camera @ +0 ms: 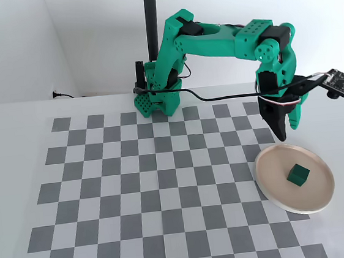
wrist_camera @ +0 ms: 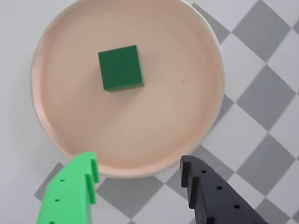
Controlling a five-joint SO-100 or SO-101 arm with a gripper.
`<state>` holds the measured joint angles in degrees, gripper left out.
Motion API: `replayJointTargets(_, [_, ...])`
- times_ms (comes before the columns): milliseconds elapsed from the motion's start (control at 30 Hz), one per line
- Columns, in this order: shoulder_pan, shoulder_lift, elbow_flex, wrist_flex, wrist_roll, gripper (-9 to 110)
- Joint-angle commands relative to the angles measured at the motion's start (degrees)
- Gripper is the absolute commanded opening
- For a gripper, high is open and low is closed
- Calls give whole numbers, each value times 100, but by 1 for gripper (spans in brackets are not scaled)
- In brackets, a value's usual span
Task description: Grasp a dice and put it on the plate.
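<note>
The dice [wrist_camera: 121,67] is seen lying flat near the middle of the plate [wrist_camera: 60,135]. The gripper [wrist_camera: 138,179] is partly open and empty above the plate's far rim.

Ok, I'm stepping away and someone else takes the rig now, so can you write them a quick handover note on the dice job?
Claw: partly open and empty, its green and black fingers spread apart, raised above the plate's far edge in the fixed view.
Dice: lying flat on the plate, near its middle, touching nothing else; the fixed view agrees.
Plate: on the checkered mat, at its right edge in the fixed view.
Done: the dice is on the plate and released.
Left: nothing on the placement itself; probably just move the arm clear.
</note>
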<state>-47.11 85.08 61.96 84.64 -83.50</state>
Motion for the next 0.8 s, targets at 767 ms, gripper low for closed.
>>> replayJointTargets(767, [2672,7849,6021,-984,202,-4])
